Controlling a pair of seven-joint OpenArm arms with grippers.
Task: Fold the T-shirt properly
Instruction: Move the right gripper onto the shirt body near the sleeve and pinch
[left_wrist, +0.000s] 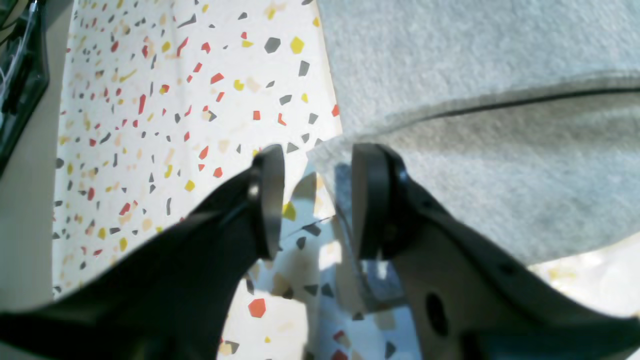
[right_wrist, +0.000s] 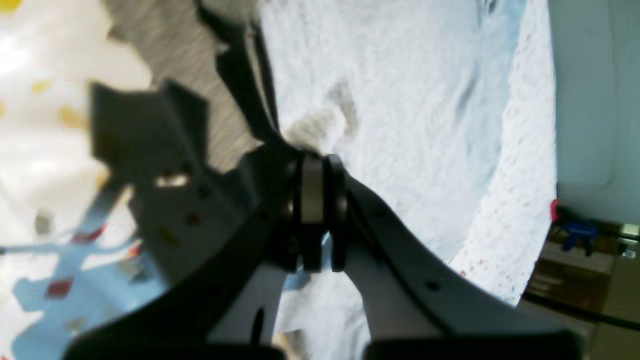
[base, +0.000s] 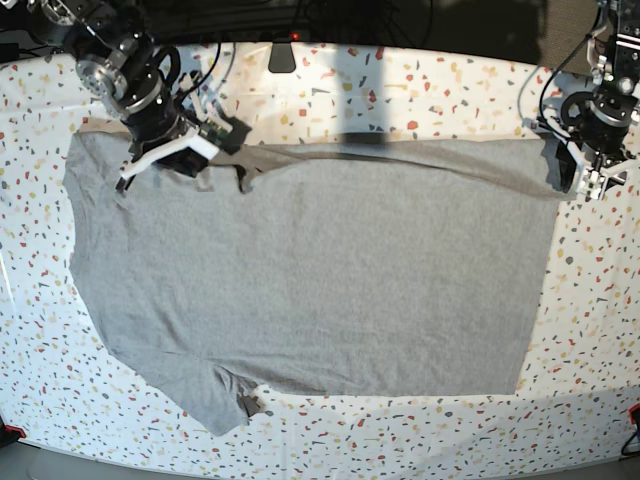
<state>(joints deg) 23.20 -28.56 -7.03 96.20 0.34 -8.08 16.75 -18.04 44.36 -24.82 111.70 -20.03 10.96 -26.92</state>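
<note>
The grey T-shirt (base: 310, 280) lies spread flat on the speckled table, plain side up, with one sleeve at the front left. At its back right corner my left gripper (base: 585, 175) hovers above the table. In the left wrist view the left gripper (left_wrist: 317, 200) is open. The corner of the T-shirt (left_wrist: 475, 150) shows just between its fingertips, and bare table shows through the gap. My right gripper (base: 225, 140) is at the shirt's back edge on the left. In the right wrist view the right gripper (right_wrist: 314, 165) is shut, with a small bunch of the T-shirt (right_wrist: 410, 100) raised at its tips.
The terrazzo-patterned table (base: 420, 80) extends around the shirt on all sides. A small black fitting (base: 282, 55) sits at the back edge. Dark equipment (left_wrist: 20, 75) stands beyond the table's edge near the right arm.
</note>
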